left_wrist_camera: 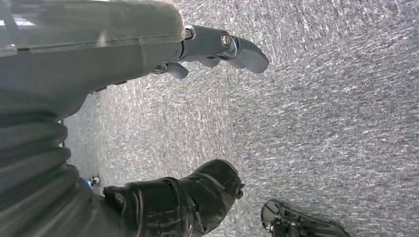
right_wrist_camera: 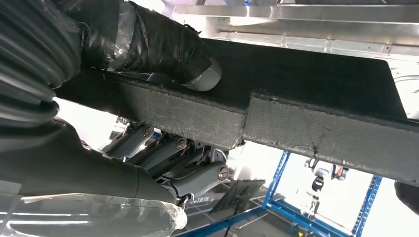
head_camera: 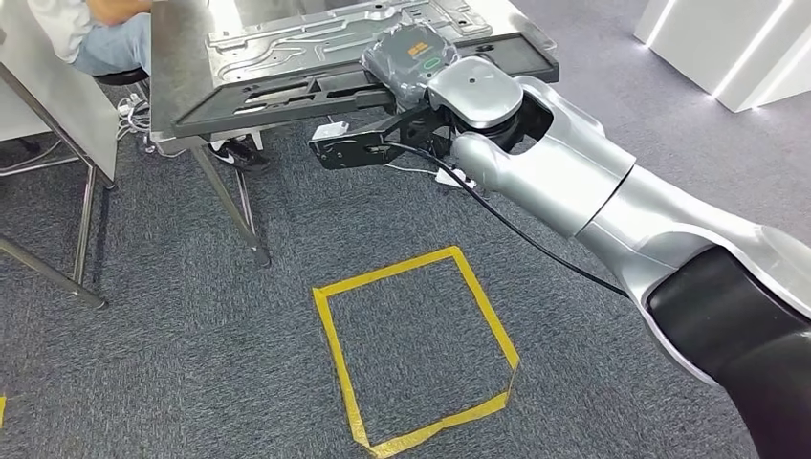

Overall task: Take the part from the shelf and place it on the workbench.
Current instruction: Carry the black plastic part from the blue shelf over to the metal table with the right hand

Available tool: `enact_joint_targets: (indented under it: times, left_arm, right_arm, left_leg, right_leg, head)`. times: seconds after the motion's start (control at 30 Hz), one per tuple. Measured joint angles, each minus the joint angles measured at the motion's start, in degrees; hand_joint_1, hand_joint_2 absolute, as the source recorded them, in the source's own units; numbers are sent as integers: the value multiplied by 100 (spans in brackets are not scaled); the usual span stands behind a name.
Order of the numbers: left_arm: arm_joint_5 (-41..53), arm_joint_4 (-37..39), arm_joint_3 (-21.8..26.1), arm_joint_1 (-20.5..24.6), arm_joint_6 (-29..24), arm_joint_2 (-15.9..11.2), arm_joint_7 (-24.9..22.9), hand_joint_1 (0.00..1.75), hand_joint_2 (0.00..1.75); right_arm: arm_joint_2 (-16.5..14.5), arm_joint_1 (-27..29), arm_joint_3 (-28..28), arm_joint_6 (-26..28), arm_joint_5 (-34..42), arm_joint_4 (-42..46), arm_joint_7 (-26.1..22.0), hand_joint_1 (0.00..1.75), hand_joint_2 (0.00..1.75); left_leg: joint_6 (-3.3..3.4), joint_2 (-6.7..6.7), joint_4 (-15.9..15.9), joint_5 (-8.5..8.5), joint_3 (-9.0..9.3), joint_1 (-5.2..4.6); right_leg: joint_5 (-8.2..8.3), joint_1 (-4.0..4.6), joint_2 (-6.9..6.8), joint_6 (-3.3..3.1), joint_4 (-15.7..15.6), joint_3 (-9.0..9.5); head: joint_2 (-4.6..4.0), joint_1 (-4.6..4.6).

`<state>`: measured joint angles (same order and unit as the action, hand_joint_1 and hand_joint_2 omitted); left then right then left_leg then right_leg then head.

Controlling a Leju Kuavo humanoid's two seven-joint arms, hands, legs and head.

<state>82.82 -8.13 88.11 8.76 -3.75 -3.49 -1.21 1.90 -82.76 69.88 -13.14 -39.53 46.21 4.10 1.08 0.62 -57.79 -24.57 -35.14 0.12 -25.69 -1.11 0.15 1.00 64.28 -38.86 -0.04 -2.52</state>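
Your robot's right hand [head_camera: 421, 59] grips the part [head_camera: 287, 96], a long flat black panel, by its near edge: in the right wrist view the taped thumb [right_wrist_camera: 163, 49] presses on one face of the panel [right_wrist_camera: 316, 84] while the fingers [right_wrist_camera: 173, 163] curl against the other. In the head view the panel is carried level over the near edge of the workbench [head_camera: 182, 57], above a pressed silver metal sheet [head_camera: 335, 33] already lying there, and whether it touches that sheet cannot be told. This looks like the placing step, with the pickup behind you. The next move calls for lowering the panel flat onto the surface, then spreading the thumb and fingers to let go without dragging it. The left hand [left_wrist_camera: 217, 44] hangs over grey carpet with nothing in it, fingers held open, nearly straight. Watch the silver sheet, which takes up much of the benchtop, and the fingers under the panel, which may get pinched on landing. A seated person [head_camera: 96, 33] sits just beside the bench's far corner. A yellow tape square [head_camera: 416, 349] marks the carpet [head_camera: 172, 363] before the bench legs [head_camera: 230, 206].
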Motion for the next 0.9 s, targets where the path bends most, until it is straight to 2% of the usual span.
enact_joint_targets:
  times: [0.03,0.07,0.13,0.2,0.27,0.33,0.37,0.4,0.43,0.47,0.53,0.57,0.63,0.7,0.73,0.77,0.83,0.87,0.9]
  left_arm:
    - [1,0,0,-1,-2,0,3,0,175]
    - [1,0,0,0,-6,1,4,0,175]
    - [2,0,0,-1,-16,5,-2,0,175]
    - [3,1,0,-10,-26,16,-10,0,175]
    - [4,2,0,-11,-32,23,-16,0,175]
    - [4,2,0,-9,-33,27,-19,0,175]
    - [5,2,0,-12,-34,32,-21,0,175]
    - [6,2,0,-16,-33,38,-22,0,175]
    - [7,2,0,-18,-33,42,-24,0,175]
    - [8,2,-1,-20,-33,43,-25,0,175]
    - [9,2,-1,-16,-33,40,-25,0,175]
    - [9,2,-2,-13,-31,38,-25,0,175]
    - [15,2,-2,-12,-21,34,-24,0,175]
    - [20,2,-2,-13,-6,31,-18,0,175]
    - [21,2,-2,-10,2,31,-11,0,175]
    - [23,2,-2,-4,9,31,-3,0,175]
    - [25,2,-2,6,19,32,8,0,175]
    - [25,2,-2,8,23,32,10,0,175]
    - [25,2,-2,7,27,33,11,0,175]
  right_arm:
    - [-29,-12,2,3,-9,-22,-7,175,175]
    - [-57,-19,5,5,-16,-48,-19,175,175]
    - [-100,-25,15,7,-25,-101,-47,175,175]
    - [-124,-27,24,3,-41,-155,-59,175,175]
    - [-151,-34,26,1,-55,-190,-58,175,175]
    - [-162,-27,31,-1,-60,-218,-62,175,175]
    - [-164,-16,36,-1,-60,-232,-65,175,175]
    - [-167,-5,41,-2,-60,-246,-68,175,175]
    - [-172,2,44,-3,-62,-260,-71,175,175]
    - [-180,2,46,-3,-66,-273,-71,175,175]
    - [-196,-11,46,-4,-86,-297,-71,175,175]
    - [-207,-15,47,-3,-103,-308,-75,175,175]
    - [-244,-15,54,-1,-145,-337,-90,175,175]
    - [-295,-20,61,3,-180,-375,-111,175,175]
    - [-321,-34,61,5,-190,-395,-125,175,175]
    - [-344,-50,61,7,-199,-415,-140,175,175]
    - [-397,-67,62,7,-211,-456,-180,175,175]
    - [-422,-62,62,6,-215,-475,-199,175,175]
    - [-443,-55,63,5,-215,-494,-213,175,175]
  left_leg:
    - [-29,10,-52,-30,-24,-10]
    - [-57,15,-92,-51,-47,-17]
    - [-106,20,-109,-60,-65,-13]
    - [-170,8,-176,-125,-93,4]
    - [-244,-15,-609,-377,-287,22]
    - [-301,-26,-1341,-684,-644,47]
    - [-315,-28,-1597,-739,-785,58]
    - [-319,-29,-1649,-684,-834,65]
    - [-313,-30,-1469,-527,-770,68]
    - [-296,-30,-1090,-300,-601,67]
    - [-244,-27,-326,-14,-230,43]
    - [-212,-25,-109,33,-120,23]
    - [-151,-20,-15,19,-76,-12]
    - [-76,-27,60,50,-26,17]
    - [-33,-33,102,68,5,31]
    - [1,-39,134,79,32,44]
    - [42,-41,129,66,40,31]
    - [50,-40,118,54,40,28]
    - [53,-35,101,39,40,26]
  right_leg:
    - [77,5,2,-16,-258,129]
    - [90,17,7,-32,-384,191]
    - [81,35,20,-81,-402,191]
    - [98,15,18,-142,-438,213]
    - [114,-14,14,-178,-466,232]
    - [112,-16,15,-191,-467,233]
    - [108,-15,15,-193,-467,235]
    - [103,-14,16,-193,-466,238]
    - [97,-14,18,-190,-466,246]
    - [89,-14,19,-181,-467,260]
    - [78,-7,21,-150,-477,280]
    - [80,-3,23,-125,-488,283]
    - [93,2,26,-65,-522,287]
    - [56,11,17,-8,-499,276]
    - [-25,18,14,7,-375,225]
    - [-164,24,9,11,-115,105]
    - [-488,27,10,11,649,-270]
    - [-572,26,9,15,957,-437]
    - [-555,22,8,20,1081,-519]
  head:
    - [1,-4]
    - [1,-6]
    - [2,-6]
    - [1,-10]
    - [1,-26]
    - [1,-30]
    - [0,-30]
    - [0,-29]
    - [0,-30]
    - [0,-30]
    - [1,-28]
    - [1,-26]
    - [1,-26]
    - [1,-19]
    - [1,-6]
    - [1,6]
    - [1,21]
    - [1,22]
    - [1,24]
